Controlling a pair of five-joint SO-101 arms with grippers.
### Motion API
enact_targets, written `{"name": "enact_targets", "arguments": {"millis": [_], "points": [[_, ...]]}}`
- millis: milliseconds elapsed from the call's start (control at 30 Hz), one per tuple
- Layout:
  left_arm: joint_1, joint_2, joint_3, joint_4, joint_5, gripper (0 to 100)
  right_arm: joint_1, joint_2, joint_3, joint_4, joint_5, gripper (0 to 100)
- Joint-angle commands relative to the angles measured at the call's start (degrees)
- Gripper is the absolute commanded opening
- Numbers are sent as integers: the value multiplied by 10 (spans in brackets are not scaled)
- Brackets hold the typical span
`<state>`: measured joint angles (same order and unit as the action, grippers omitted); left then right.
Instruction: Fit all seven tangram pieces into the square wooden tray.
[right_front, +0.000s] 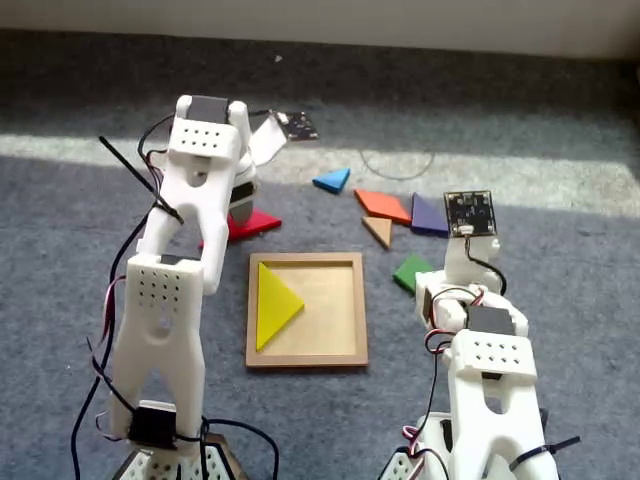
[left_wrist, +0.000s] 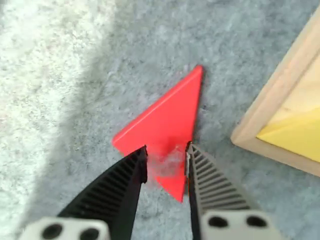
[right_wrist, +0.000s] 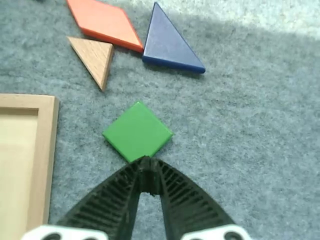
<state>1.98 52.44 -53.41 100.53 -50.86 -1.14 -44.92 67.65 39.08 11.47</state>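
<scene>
Sitting in the tray: one large yellow triangle (right_front: 275, 303) lies flat against the left side of the square wooden tray (right_front: 305, 258); the rest of the tray's floor is bare wood.
Red triangle (left_wrist: 165, 125): flat on the desk (right_front: 560, 300), just beyond the tray's far left corner and apart from the rim.
My left gripper (left_wrist: 166, 152): fingers apart over the red triangle's pointed end, one finger above the piece and the other along its edge.
Green square (right_wrist: 137, 131): on the desk just right of the tray, one corner turned toward my right gripper (right_wrist: 146, 165).
My right gripper: fingers closed together on nothing, tips just short of that corner of the green square.
Far pieces: a wood-coloured triangle (right_wrist: 95, 57), an orange parallelogram (right_wrist: 105, 22) and a dark blue triangle (right_wrist: 167, 45) cluster beyond the tray's far right corner, with the orange and dark blue pieces edge to edge. A small light-blue triangle (right_front: 332, 181) lies alone, farther back.
Desk: covered in grey carpet, with a band of sunlight across its far part.
</scene>
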Motion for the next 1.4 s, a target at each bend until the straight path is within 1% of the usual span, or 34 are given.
{"name": "enact_targets", "arguments": {"millis": [0, 167, 233, 400, 467, 567, 800, 867, 1000, 1167, 1367], "points": [[26, -90, 70, 4, 3, 136, -5, -15, -4, -11, 4, 11], [14, -114, 73, -3, 3, 141, -5, -15, -4, -11, 4, 11], [3, -114, 73, -12, 2, 162, -5, -15, -4, -11, 4, 11], [-36, -108, 75, -64, 5, 351, -5, -15, -4, -11, 4, 11], [-49, -107, 76, -85, 13, 379, -5, -15, -4, -11, 4, 11], [-56, -107, 77, -118, 36, 379, -5, -15, -4, -11, 4, 11], [-63, -33, 73, -173, 33, 379, -5, -15, -3, -11, 4, 11], [-62, -13, 73, -176, 33, 379, -5, -15, -3, -11, 4, 11], [-60, 4, 73, -169, -2, 379, -5, -15, -3, -11, 4, 11], [-61, 18, 73, -188, 4, 379, -5, -15, -3, -11, 4, 11], [-44, 46, 73, -184, 3, 378, -5, -15, -3, -11, 4, 11]]}}
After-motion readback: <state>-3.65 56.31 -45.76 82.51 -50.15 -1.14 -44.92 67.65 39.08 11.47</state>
